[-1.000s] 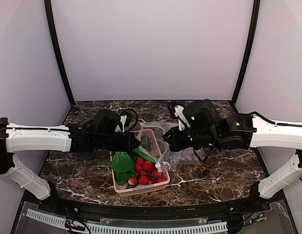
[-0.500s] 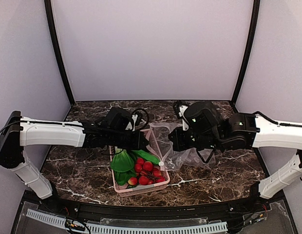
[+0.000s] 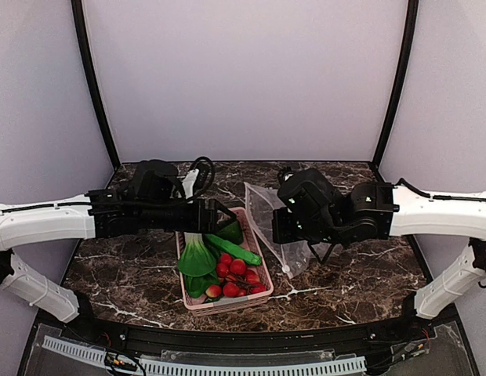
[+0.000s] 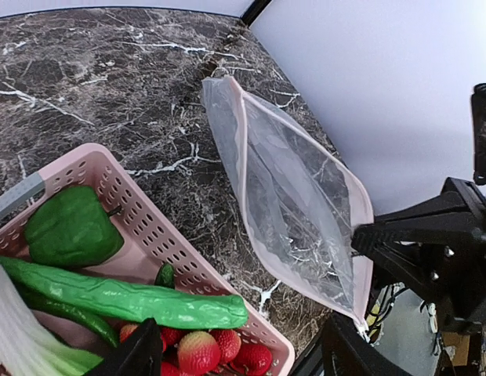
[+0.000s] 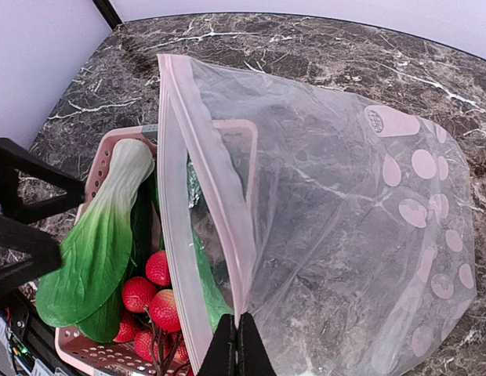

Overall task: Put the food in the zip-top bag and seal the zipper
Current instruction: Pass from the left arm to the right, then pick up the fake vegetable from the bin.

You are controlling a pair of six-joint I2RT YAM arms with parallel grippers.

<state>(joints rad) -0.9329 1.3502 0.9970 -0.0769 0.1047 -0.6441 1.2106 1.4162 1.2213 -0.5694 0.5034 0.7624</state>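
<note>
- The zip-top bag (image 5: 337,196) hung lifted off the tabletop (image 3: 345,274) at about its middle. It was just right of the pink basket (image 3: 227,307), with its mouth turned towards the basket.
- The zipper (image 5: 208,180) was unsealed. Its two pale strips came together at the upper end and gaped along the middle.
- The right end effector (image 5: 237,333) was pinched closed on one strip of the zipper edge, above the lower corner, and carried the bag alone.
- None of the food appeared to be in the bag. The bok choy (image 3: 197,257), green pepper (image 4: 70,227) and cucumber (image 4: 125,298) lay in the basket with red strawberries (image 3: 237,274), towards the near edge of the tabletop.
- The left end effector (image 3: 219,215) hovered over the far end of the basket with its jaws spread and nothing between them.
- The step in hand looked to be picking a vegetable. The cucumber lay on top and clear, so gripping it across its middle seemed the cleanest choice.
- The mouth was held at one point only but looked wide open. A slim piece would best go in end first, along the line of the zipper, while the right arm held steady.
- The film was floppy, so a push against the strip would likely fold the mouth shut.
</note>
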